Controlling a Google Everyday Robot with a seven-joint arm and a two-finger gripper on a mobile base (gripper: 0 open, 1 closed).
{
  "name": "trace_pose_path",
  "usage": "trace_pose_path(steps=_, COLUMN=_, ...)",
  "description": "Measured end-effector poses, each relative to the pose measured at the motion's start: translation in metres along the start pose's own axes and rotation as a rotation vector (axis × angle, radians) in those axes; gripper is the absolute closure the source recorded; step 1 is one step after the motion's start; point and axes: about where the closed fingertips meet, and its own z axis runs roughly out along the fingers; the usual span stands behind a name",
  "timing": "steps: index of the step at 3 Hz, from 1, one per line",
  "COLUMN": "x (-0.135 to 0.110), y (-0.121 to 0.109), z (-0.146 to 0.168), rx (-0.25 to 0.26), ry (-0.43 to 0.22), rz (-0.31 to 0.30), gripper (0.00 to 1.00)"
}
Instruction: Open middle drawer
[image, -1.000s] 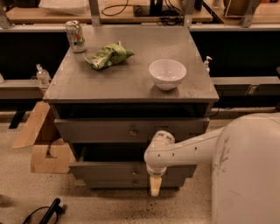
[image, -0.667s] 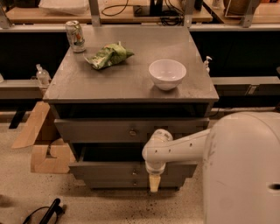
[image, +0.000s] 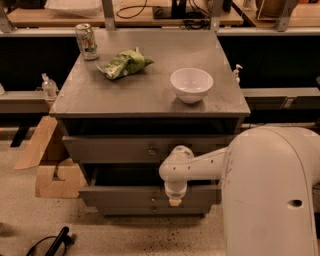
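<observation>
The middle drawer (image: 115, 196) lies directly behind the gripper (image: 174, 201) and stretches mostly to its left. It is a wide, shallow grey front with a dark gap above it, so it appears to stand partly out of the cabinet already. It looks like a stiff, flat panel on runners, probably light to moderate in weight and unlikely to flex. Its plain face offers no purchase, so one sensible hold is the small round knob (image: 155, 198) just left of the gripper at about the same height. The knob is smooth and small and could slip out of a shallow pinch, so a straight outward pull should suit it better than an angled one. The gripper hangs tip-down in front of the drawer face. How wide it stands cannot be told from this angle, nor whether it touches the front. The taller top front (image: 110, 148) sits above it, and the narrow bottom front (image: 130, 210) just below. Against the frames from a second ago, the gripper sits slightly lower and a little further left — closer to the knob — and the robot's body (image: 270, 190) fills more of the view, while the drawer itself looks unmoved.
</observation>
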Motion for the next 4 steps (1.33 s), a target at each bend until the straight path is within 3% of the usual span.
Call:
trace_pose_path(steps=1, x=0.0, y=0.0, z=0.0, rx=0.0, ry=0.0, rz=0.0, gripper=0.86)
trace_pose_path(steps=2, x=0.0, y=0.0, z=-0.001, rx=0.0, ry=0.0, rz=0.0, gripper=1.0)
trace_pose_path(steps=4, x=0.006, y=0.012, z=-0.007, rx=-0.004, ry=0.025, rz=0.022, gripper=1.0)
